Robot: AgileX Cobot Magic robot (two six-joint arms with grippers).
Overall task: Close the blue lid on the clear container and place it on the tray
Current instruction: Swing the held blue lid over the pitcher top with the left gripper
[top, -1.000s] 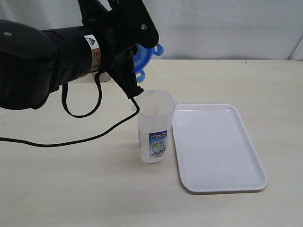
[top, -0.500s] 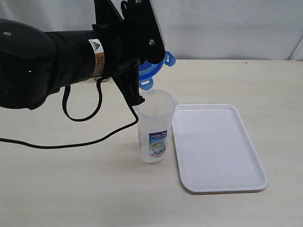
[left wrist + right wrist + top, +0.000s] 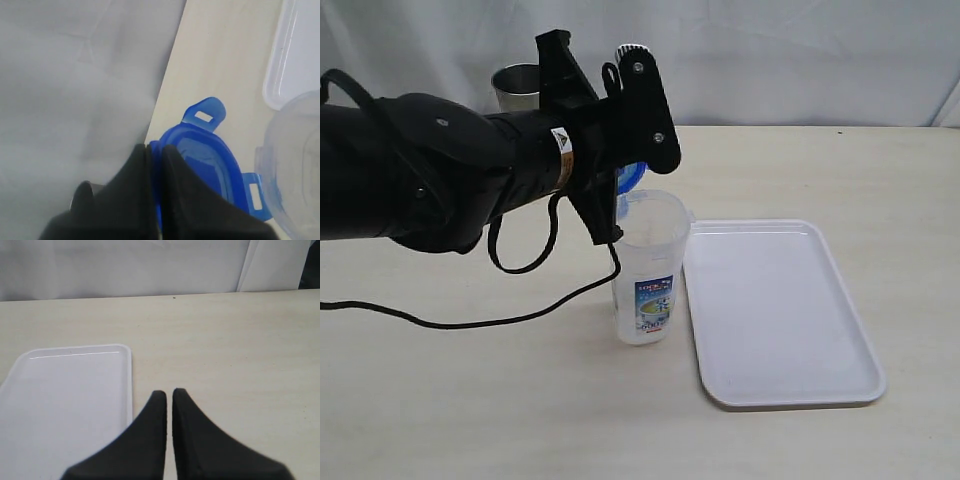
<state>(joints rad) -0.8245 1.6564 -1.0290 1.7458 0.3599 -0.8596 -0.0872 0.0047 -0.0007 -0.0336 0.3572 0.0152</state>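
Your left gripper (image 3: pixel 155 148) pinches the blue lid (image 3: pixel 202 152), mostly hidden behind its arm near the clear container (image 3: pixel 646 265) rim; right gripper (image 3: pixel 168 391) clenched, empty.

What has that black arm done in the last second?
The left gripper, shut on the blue lid, brought it down toward the open top of the clear container; the lid is not on yet. The arm's shift uncovered a steel cup behind it. The container and the tray stayed put.

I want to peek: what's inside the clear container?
Nothing shows through the container. Its label hides a patch, and the left gripper, holding the lid, covers part of the rim.
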